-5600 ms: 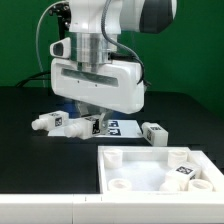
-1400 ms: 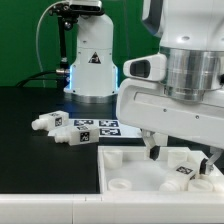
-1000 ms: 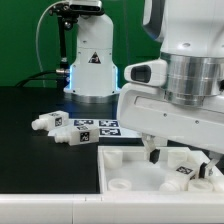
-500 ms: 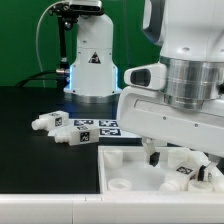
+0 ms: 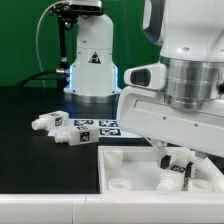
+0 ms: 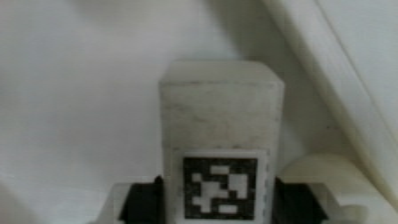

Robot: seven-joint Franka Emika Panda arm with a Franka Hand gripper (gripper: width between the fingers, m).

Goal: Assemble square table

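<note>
Surface (image 5: 30,160): black, flat, matte. Four items stand or lie directly on it.

Two short white legs (image 5: 45,122) (image 5: 73,134) lie on their sides toward the exterior view's left, just beside each other, the nearer one showing a square tag.

The marker board (image 5: 108,127) lies flat just beside them, toward the exterior view's right.

A white square panel (image 5: 103,170) with a raised rim lies in the foreground.

The robot base (image 5: 90,72) stands at the back.

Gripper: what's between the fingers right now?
A tagged white leg, lying in the square panel. The wrist view shows it centred between the gripper tips; the exterior view agrees.
</note>
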